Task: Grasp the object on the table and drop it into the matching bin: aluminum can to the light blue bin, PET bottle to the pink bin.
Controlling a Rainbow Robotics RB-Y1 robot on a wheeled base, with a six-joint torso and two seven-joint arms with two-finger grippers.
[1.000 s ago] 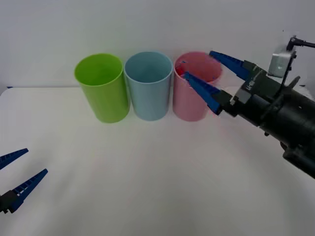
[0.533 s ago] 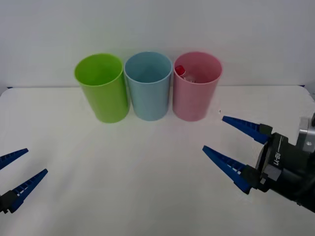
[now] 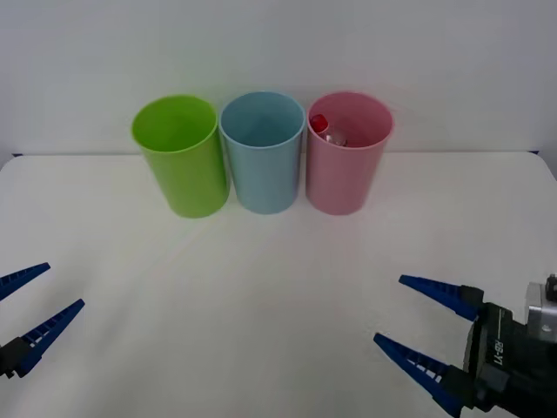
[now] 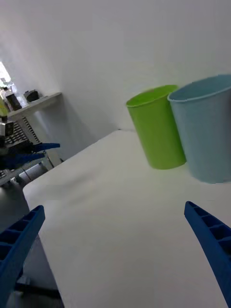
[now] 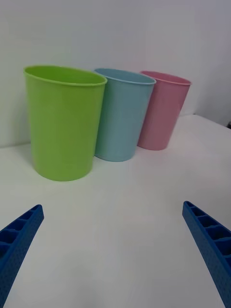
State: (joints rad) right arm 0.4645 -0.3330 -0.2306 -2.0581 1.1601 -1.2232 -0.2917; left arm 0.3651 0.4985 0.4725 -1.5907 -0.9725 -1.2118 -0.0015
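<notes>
Front view: 3 bins stand in a row at the far side of the white bench [image 3: 261,287], rims nearly touching: lime bin [image 3: 178,157] at left, blue bin [image 3: 261,152] in the middle, pink bin [image 3: 346,155] at right. The bottle [image 3: 327,131] lies inside the pink bin, leaning against its left inner wall with the red cap uppermost, just below the rim; this is the correct bin for a PET bottle, so the sorting step looks complete.

The right gripper [image 3: 416,341] is raised above the near right corner of the bench, well apart from the bins, its 2 blue fingers spread and empty. The left gripper [image 3: 35,300] hangs at the near left edge, fingers likewise apart with nothing between them, apparently parked.

Right wrist view: the spread fingers [image 4: 211,240] frame bare bench, with the lime and blue bins beyond. Left wrist view: all 3 bins stand beyond the open fingers [image 5: 19,236].

With both grippers raised, near and clear of the row, the bins are unlikely to be knocked, and the bench surface is left free for a further object.
</notes>
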